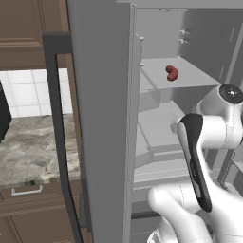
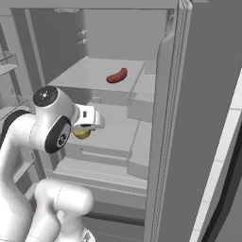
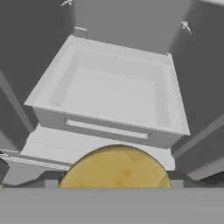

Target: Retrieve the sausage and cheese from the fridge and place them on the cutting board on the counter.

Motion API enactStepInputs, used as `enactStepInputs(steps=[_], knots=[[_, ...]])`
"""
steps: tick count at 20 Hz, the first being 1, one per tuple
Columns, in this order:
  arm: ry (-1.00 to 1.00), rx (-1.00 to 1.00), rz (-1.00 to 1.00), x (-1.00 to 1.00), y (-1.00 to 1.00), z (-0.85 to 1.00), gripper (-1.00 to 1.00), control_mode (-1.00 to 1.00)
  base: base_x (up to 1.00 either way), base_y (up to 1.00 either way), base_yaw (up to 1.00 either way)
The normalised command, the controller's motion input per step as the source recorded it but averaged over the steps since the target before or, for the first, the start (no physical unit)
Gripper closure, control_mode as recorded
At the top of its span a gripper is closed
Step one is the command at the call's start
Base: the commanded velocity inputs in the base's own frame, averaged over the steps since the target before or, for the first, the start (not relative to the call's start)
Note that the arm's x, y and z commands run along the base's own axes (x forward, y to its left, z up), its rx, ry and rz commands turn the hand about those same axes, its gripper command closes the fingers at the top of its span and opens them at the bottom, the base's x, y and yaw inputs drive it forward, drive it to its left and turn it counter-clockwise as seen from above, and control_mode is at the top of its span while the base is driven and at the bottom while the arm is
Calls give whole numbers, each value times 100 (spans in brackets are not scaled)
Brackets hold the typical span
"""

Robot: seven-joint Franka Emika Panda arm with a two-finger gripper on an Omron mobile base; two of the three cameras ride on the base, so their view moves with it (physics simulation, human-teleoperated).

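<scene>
The fridge [image 1: 102, 118] stands open. The reddish-brown sausage [image 1: 172, 72] [image 2: 116, 75] lies on its upper shelf. The pale yellow cheese [image 2: 81, 134] [image 3: 114, 168] sits between the jaws of my gripper [image 2: 82, 131], which is shut on it inside the fridge, over the lower shelf and below the sausage. In the hand view the cheese is a rounded yellow lump at the bottom, and the fingertips are mostly hidden beside it. The counter [image 1: 28, 152] lies left of the fridge door. The cutting board is out of view.
The left door with its dark bar handle [image 1: 59, 133] stands between the fridge's inside and the counter. The right door [image 2: 189, 118] is swung open close on the right. A grey drawer bin [image 3: 113, 96] lies ahead of the hand. Brown cabinets [image 1: 28, 28] hang above the counter.
</scene>
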Motion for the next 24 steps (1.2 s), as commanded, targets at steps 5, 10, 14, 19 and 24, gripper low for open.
enactStepInputs(steps=[5, 10, 14, 19, 24], knots=[[-5, -9, 0, -32, 0, 83, 100, -100, 0, 0, 0], [0, -7, 0, -52, -3, 55, 100, -100, 0, 0, 0], [-1, -3, 2, -71, -8, 36, 100, -100, 0, 0, 0], [-6, 0, 5, -77, 0, 26, 100, -100, 0, 0, 0], [-9, 0, 5, -36, 6, 12, 100, 100, -21, 10, 3]])
